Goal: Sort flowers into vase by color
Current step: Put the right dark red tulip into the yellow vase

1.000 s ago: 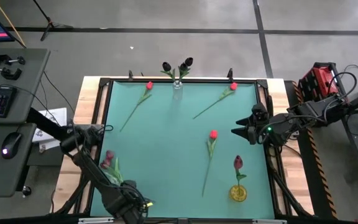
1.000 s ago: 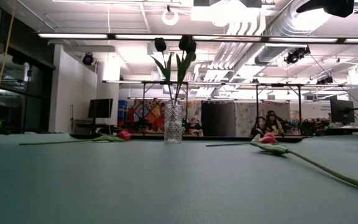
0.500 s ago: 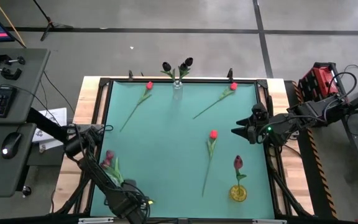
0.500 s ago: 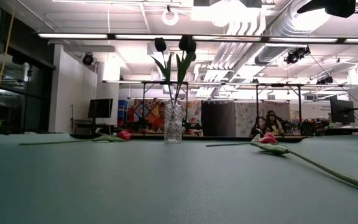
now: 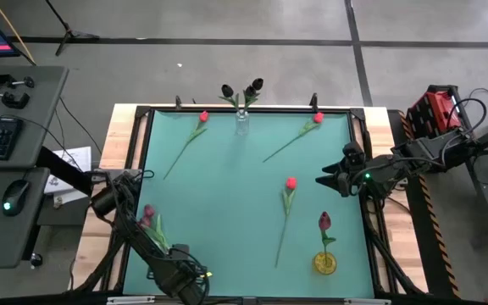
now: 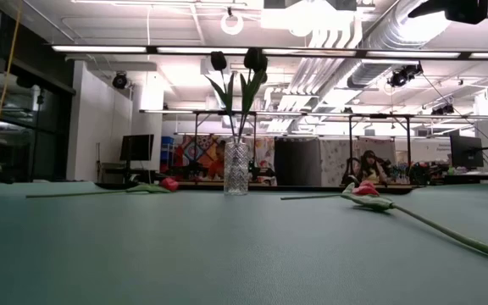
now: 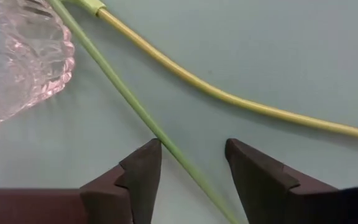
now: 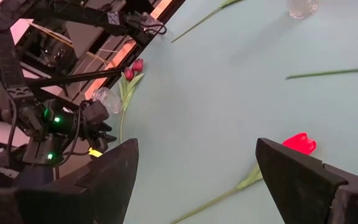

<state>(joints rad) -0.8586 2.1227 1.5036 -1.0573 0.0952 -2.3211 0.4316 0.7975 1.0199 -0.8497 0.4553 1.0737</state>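
Left tool [image 7: 188, 167], released, astride a green stem [image 7: 132, 102] at seven o'clock on the surface [image 5: 227, 186], placed to clench it for lifting into the clear vase [image 7: 17, 59]; right tool [image 5: 327, 180], released, waiting at three o'clock.

No text, label or number can be read anywhere.

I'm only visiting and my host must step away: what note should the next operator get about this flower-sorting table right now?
Left end effector: open, straddling a green stem beside a clear vase at the near left corner.
Right end effector: open, waiting at the right edge.
Done: three black tulips stand in the far vase; one maroon tulip in the yellow vase.
Left: three red tulips on the mat, maroon ones near left.
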